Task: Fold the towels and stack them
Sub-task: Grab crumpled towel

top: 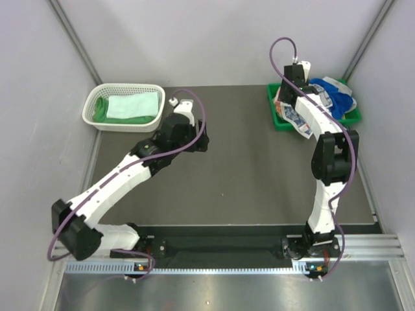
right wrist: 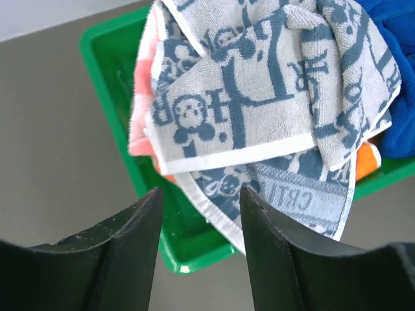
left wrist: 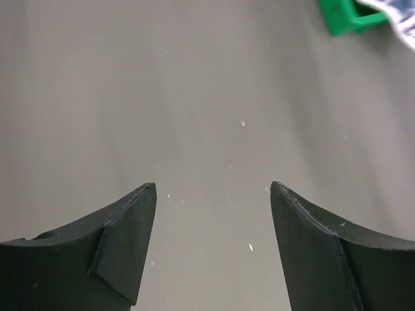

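Towels unfolded: heap in green plastic tray, far right of table. Two done, pale mint over bright green, in white mesh basket, far left.

Step, as I judge it: fetching the next towel from the heap.
- Right gripper over the tray's near corner, jaws apart, nothing pinched. The white towel with grey-blue print lies just beyond the tips, its hem draped over the tray rim.
- Left gripper spread wide over bare table, well away from the tray.

Next move calls for a bite on that hem or a corner, one layer only, then a lift to open table.

Hard to make out:
- Royal blue towel cut off at frame edge.
- Orange-pink print mostly buried.
- Heap's count unknown.
- Right fingertips hidden under the wrist in the top view.
- Contact with cloth: cannot tell.
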Available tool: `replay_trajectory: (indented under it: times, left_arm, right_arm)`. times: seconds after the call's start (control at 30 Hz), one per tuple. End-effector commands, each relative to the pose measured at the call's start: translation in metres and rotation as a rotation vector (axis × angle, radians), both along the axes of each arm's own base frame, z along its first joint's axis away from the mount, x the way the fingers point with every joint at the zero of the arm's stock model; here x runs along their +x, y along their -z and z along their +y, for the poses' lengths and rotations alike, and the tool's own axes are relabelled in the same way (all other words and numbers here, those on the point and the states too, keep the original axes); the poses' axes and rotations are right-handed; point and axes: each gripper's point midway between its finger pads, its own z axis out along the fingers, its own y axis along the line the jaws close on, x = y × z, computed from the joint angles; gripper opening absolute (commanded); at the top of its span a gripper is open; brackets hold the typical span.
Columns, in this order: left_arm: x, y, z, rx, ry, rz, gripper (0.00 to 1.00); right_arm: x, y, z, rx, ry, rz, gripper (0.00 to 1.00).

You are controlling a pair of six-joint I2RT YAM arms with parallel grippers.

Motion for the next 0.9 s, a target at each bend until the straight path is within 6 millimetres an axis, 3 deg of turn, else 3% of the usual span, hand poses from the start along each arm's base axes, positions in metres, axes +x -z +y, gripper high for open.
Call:
replay_trajectory:
  times: [0.0, 0.13, 0.37, 0.63, 0.87]
  left_arm:
    - [-0.031, 0.006, 0.013, 0.023, 0.056, 0.044, 0.75]
    - [-0.044, 0.004, 0.017, -0.003, 0.08, 0.04, 0.76]
    - [-0.05, 0.008, 0.022, 0.002, 0.085, 0.04, 0.76]
    - [-0.052, 0.012, 0.024, 0.013, 0.08, 0.045, 0.75]
    - [-0.051, 0.017, 0.023, 0.027, 0.088, 0.057, 0.75]
  right_arm:
    - [0.013, -0.013, -0.018, -0.078, 0.034, -0.011, 0.51]
    - [0.023, 0.002, -0.025, -0.092, 0.034, 0.002, 0.54]
    - [0.029, 0.019, -0.028, -0.074, 0.036, 0.01, 0.57]
    - [0.041, 0.025, -0.03, -0.061, 0.032, -0.016, 0.45]
    - [0.05, 0.027, -0.028, -0.051, 0.016, -0.02, 0.56]
